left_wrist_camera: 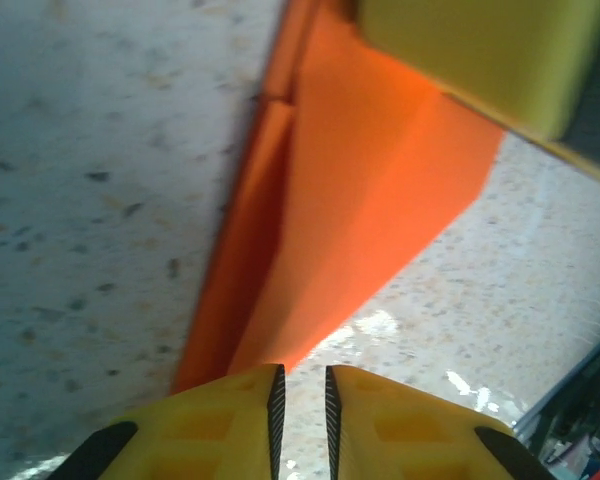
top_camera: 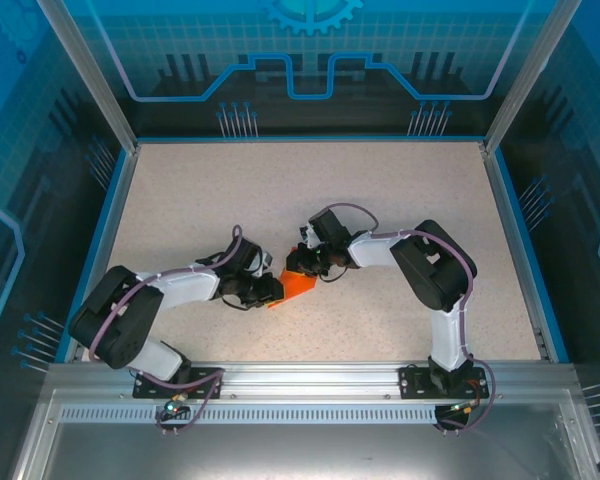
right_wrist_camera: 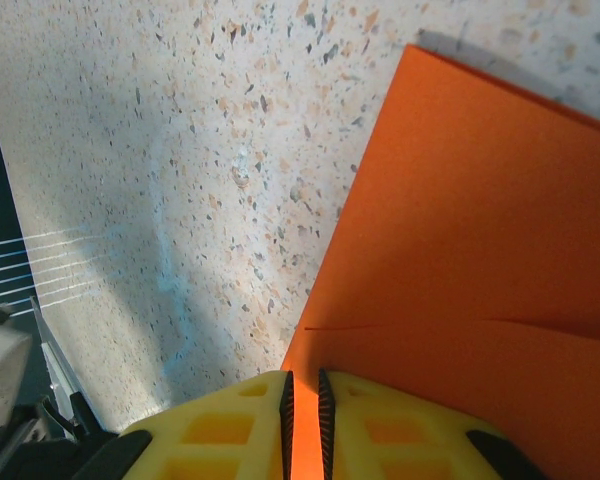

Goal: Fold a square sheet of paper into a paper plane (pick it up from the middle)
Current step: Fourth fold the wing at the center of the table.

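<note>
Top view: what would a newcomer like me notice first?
The bright orange folded paper stands out, lying in the middle of the speckled table. Two white arms bend inward so the left gripper and right gripper meet at it; the right one is slightly open over its edge.

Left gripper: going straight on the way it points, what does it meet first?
The orange paper, right in front of the left gripper; beyond it, probably a yellow finger of the right gripper.

Speckled tabletop (top_camera: 310,200), blue enclosure walls (top_camera: 310,60)
</note>
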`<action>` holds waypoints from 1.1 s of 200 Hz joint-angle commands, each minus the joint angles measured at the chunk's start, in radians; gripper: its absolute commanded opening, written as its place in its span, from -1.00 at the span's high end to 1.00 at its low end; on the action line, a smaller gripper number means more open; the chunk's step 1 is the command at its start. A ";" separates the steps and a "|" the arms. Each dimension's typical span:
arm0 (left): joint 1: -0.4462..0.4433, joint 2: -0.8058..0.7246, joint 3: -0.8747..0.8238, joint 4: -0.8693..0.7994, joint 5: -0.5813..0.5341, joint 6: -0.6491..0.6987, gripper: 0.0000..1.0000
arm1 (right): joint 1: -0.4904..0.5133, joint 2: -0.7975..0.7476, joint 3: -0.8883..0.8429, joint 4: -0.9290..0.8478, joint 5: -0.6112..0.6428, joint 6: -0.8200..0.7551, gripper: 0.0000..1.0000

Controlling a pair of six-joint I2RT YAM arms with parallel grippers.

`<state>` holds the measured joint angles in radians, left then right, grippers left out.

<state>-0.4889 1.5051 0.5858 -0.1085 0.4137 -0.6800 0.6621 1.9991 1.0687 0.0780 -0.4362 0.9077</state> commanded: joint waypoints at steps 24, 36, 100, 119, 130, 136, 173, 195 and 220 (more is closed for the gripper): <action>0.022 0.023 -0.060 -0.031 -0.041 0.017 0.62 | -0.004 0.079 -0.018 -0.095 0.087 -0.035 0.65; 0.026 0.007 -0.075 -0.035 -0.047 0.017 0.62 | -0.003 0.081 -0.016 -0.097 0.089 -0.038 0.65; 0.041 -0.086 -0.124 -0.094 -0.066 0.011 0.62 | -0.004 0.087 -0.015 -0.104 0.093 -0.037 0.65; 0.041 -0.103 -0.138 -0.101 -0.063 0.010 0.61 | -0.004 0.088 -0.015 -0.100 0.091 -0.037 0.65; 0.042 -0.120 -0.139 -0.116 -0.059 0.010 0.62 | -0.004 0.089 -0.016 -0.097 0.090 -0.034 0.65; 0.041 -0.137 -0.140 -0.118 -0.055 0.007 0.62 | -0.004 0.089 -0.016 -0.096 0.090 -0.034 0.65; 0.041 -0.291 -0.110 -0.176 -0.053 0.001 0.55 | -0.003 0.086 -0.017 -0.089 0.089 -0.028 0.64; 0.042 -0.341 -0.066 -0.182 -0.047 -0.005 0.50 | -0.002 0.086 -0.016 -0.086 0.089 -0.024 0.65; 0.042 -0.297 -0.024 -0.107 -0.001 -0.018 0.47 | -0.002 0.086 -0.015 -0.084 0.090 -0.021 0.64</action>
<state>-0.4541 1.1782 0.5037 -0.2459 0.3721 -0.6819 0.6621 2.0029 1.0756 0.0689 -0.4393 0.9043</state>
